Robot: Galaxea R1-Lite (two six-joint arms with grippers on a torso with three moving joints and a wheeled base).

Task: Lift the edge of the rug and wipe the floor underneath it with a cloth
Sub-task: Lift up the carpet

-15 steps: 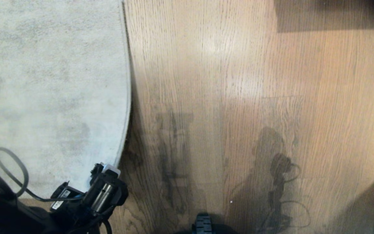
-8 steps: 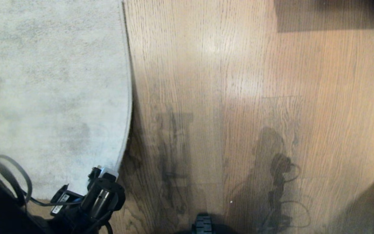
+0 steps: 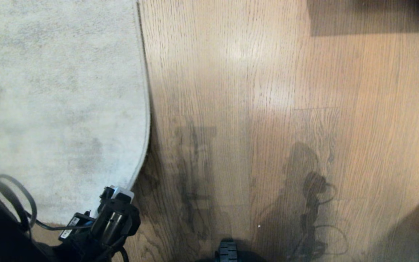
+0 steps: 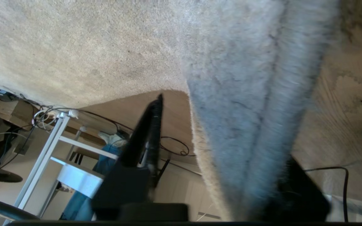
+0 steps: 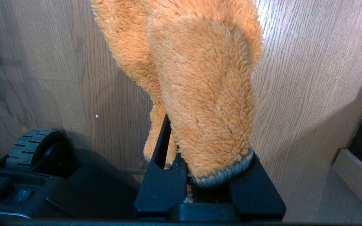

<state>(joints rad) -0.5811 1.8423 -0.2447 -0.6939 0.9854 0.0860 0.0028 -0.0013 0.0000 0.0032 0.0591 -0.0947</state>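
Wiping has not begun: the right gripper [image 5: 196, 175] holds the cloth [image 5: 200, 94] clamped above bare floor [image 3: 267, 91] at the head view's lower right. At lower left, the left gripper [image 4: 218, 175] has narrowed around the rug edge [image 4: 253, 125], its fingers standing wider a second ago. Rug edge now bulges slightly further right, barely raised.

Home living room – pale rug [image 3: 56, 91], wood-plank floor [image 3: 267, 91], white shelf frame [image 4: 47, 147], loose cables [image 4: 171, 147]
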